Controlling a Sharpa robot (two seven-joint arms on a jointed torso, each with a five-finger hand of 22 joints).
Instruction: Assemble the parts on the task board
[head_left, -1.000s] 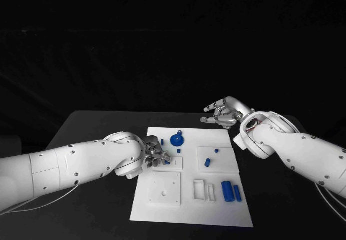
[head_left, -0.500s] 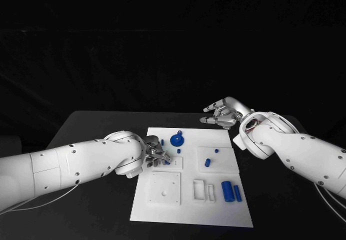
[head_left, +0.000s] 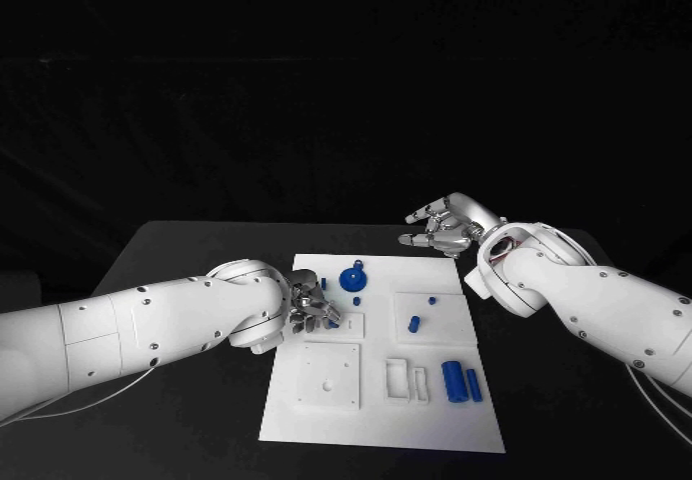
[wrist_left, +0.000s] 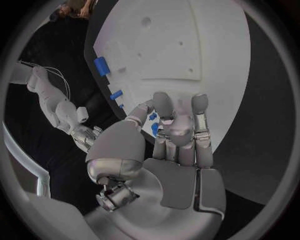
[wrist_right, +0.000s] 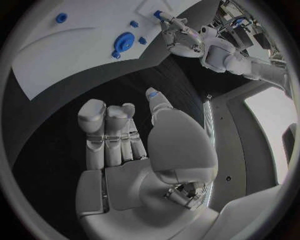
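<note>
Nothing has shifted since the earlier frames, operator. Nearest you, two blue cylinders (head_left: 462, 382) lie on the task board's (head_left: 433, 430) near right. At the board's left edge your left hand (head_left: 312, 306) curls over a small blue part (wrist_left: 154, 129); you cannot tell whether it grips it. Farther off, a blue disc (head_left: 355, 278) sits near the far edge. Beyond the far right corner, your right hand (head_left: 449, 227) hovers empty, fingers apart.

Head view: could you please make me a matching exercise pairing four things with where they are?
1. left hand
2. right hand
3. round blue part
4. two blue cylinders

A. near right of the task board
B. far middle of the board
C. raised beyond the board's far right corner
D. at the board's left edge, fingertips by a small blue part

Pairs: 1-D, 2-C, 3-B, 4-A
</note>
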